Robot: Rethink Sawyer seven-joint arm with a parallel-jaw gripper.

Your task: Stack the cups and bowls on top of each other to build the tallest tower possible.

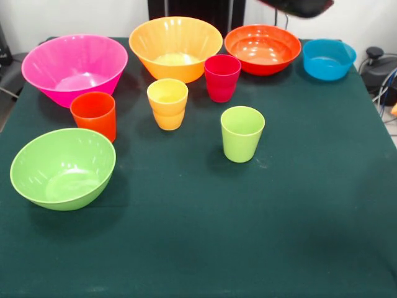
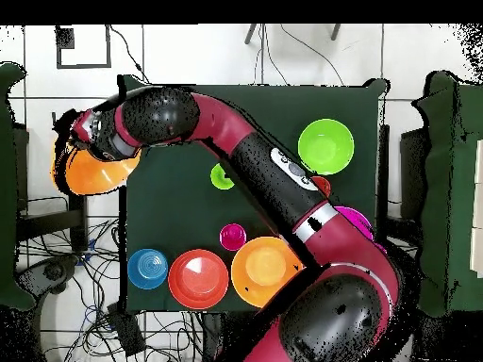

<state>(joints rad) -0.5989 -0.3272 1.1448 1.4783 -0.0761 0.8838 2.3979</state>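
In the overhead view my arm reaches past the table's left edge. There my gripper (image 2: 80, 148) is shut on a large flared orange bowl (image 2: 99, 173), held out beyond the table. Another large orange bowl (image 1: 175, 46) stands at the back of the table between the large pink bowl (image 1: 73, 67) and the round red-orange bowl (image 1: 262, 48). The small blue bowl (image 1: 329, 59) is at the far right, the lime green bowl (image 1: 62, 167) at the near left. Four cups stand upright and apart: red-orange cup (image 1: 93, 115), yellow-orange cup (image 1: 167, 103), magenta-red cup (image 1: 222, 77), lime green cup (image 1: 242, 133). Nothing is stacked.
The dark green table (image 1: 260, 236) has open cloth across its near half in the front view. A dark red piece of the arm (image 1: 298, 6) shows at that view's top edge. Cables and black gear (image 1: 378, 65) lie beside the table, and chairs (image 2: 453, 189) stand round it.
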